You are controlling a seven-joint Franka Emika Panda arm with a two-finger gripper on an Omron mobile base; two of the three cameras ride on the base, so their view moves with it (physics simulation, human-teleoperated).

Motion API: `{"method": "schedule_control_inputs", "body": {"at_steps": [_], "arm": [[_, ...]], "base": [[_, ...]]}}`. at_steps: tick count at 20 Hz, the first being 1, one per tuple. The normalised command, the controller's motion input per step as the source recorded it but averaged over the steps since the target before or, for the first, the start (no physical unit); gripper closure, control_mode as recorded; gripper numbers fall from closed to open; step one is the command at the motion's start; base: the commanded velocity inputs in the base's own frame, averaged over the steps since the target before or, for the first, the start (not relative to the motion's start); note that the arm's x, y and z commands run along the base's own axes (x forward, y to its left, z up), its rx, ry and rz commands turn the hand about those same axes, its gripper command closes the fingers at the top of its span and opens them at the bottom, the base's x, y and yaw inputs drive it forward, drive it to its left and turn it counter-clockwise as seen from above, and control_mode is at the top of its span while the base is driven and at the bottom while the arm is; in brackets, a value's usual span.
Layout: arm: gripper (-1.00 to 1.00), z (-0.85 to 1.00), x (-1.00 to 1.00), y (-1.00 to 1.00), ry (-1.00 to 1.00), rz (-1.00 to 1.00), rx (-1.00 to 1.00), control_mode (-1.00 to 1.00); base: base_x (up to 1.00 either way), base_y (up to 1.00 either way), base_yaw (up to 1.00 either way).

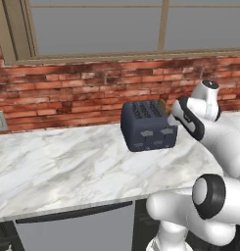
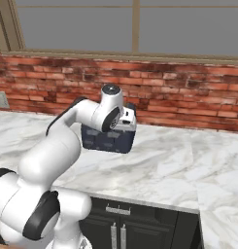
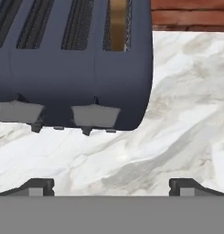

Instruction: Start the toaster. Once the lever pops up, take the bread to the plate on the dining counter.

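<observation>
Red brick wall (image 1: pixel 67 93) (window (image 1: pixel 97 24) above); marbled counter (image 1: pixel 58 166).

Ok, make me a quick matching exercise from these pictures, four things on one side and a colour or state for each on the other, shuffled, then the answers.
Things:
1. toaster
2. bread
3. gripper
4. wall

Descriptions:
A. red brick
B. open, holding nothing
C. dark navy-grey, on the marbled counter
D. golden-brown, sitting in a slot

Pairs: 1-C, 2-D, 3-B, 4-A
</observation>
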Motion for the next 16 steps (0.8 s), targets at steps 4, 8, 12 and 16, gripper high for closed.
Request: {"method": "schedule_control_inputs", "body": {"at_steps": [4, 8, 12, 16], "arm": [[-1.00, -0.29, 0.22, 0.20, 0.00, -0.02, -0.03, -1.00], [-1.00, -0.23, 0.19, 0.06, 0.00, -0.02, 0.00, -1.00], [-1.00, -0.22, 0.21, 0.01, 0.00, -0.03, 0.00, -1.00], [-1.00, -0.20, 0.20, 0.00, 0.00, 0.00, 0.00, -1.00]], "base": [[0.00, 0.00, 0.00], [0.00, 0.00, 0.00], [0.00, 0.00, 0.00], [0.00, 0.00, 0.00]]}}
